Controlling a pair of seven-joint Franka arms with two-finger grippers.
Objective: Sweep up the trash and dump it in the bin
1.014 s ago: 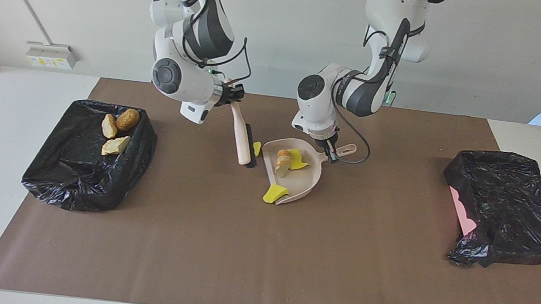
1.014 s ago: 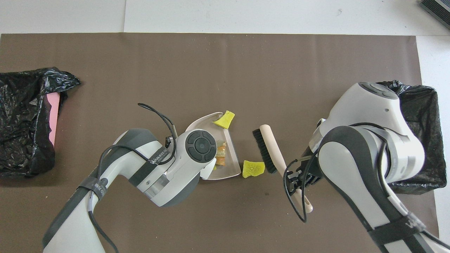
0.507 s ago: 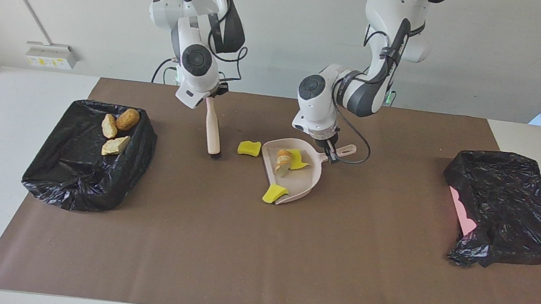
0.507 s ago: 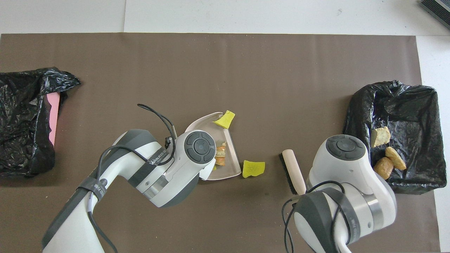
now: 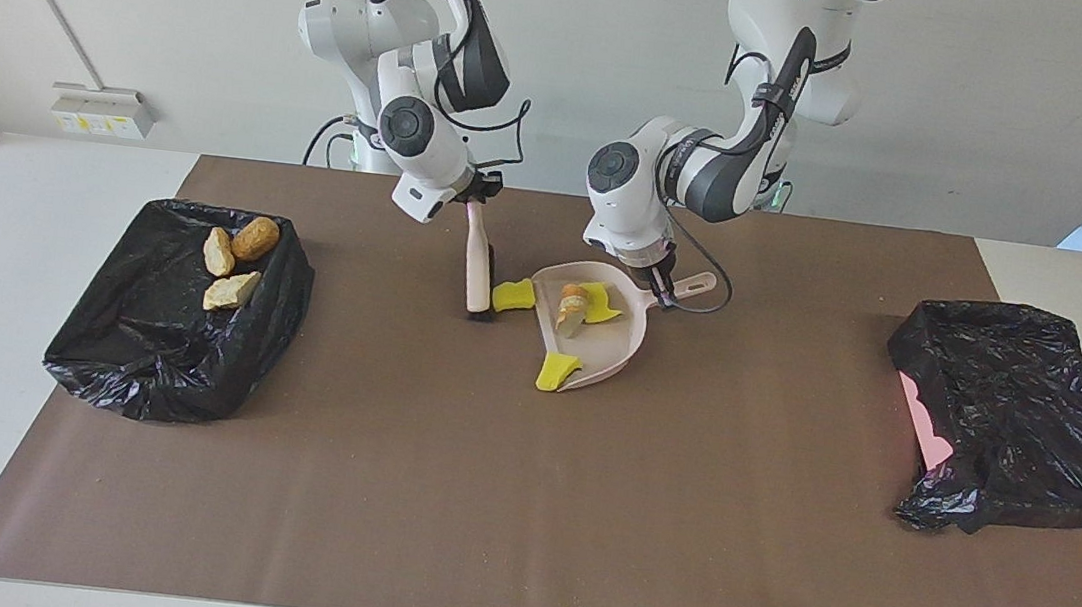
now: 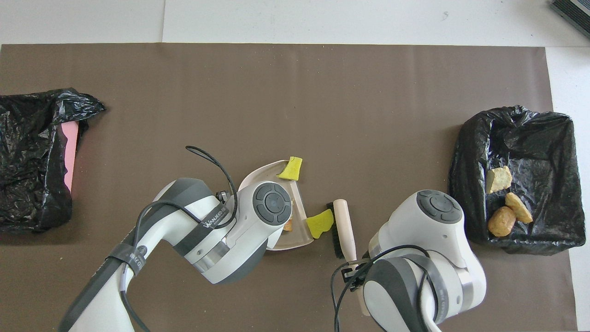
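My right gripper (image 5: 478, 198) is shut on the handle of a pale brush (image 5: 478, 267) that stands with its black bristles on the mat. A yellow sponge scrap (image 5: 513, 295) of the trash lies between the bristles and the mouth of the pale pink dustpan (image 5: 619, 347). My left gripper (image 5: 661, 284) is shut on the dustpan's handle. In the pan lie a bread piece (image 5: 571, 307) and a yellow chunk (image 5: 602, 306). Another yellow scrap (image 5: 557, 371) sits at the pan's lip. Overhead, the brush (image 6: 343, 226) touches the sponge scrap (image 6: 321, 222); the left arm hides its gripper.
A black-lined bin (image 5: 176, 336) at the right arm's end of the table holds three bread pieces (image 5: 234, 261). A second black-lined bin (image 5: 1022, 414) with a pink edge showing stands at the left arm's end. A brown mat (image 5: 480, 498) covers the table.
The right arm first pulled the brush away toward its bin, then brought it back, pushing the yellow scrap against the dustpan's mouth. The dustpan shifted slightly toward the robots.
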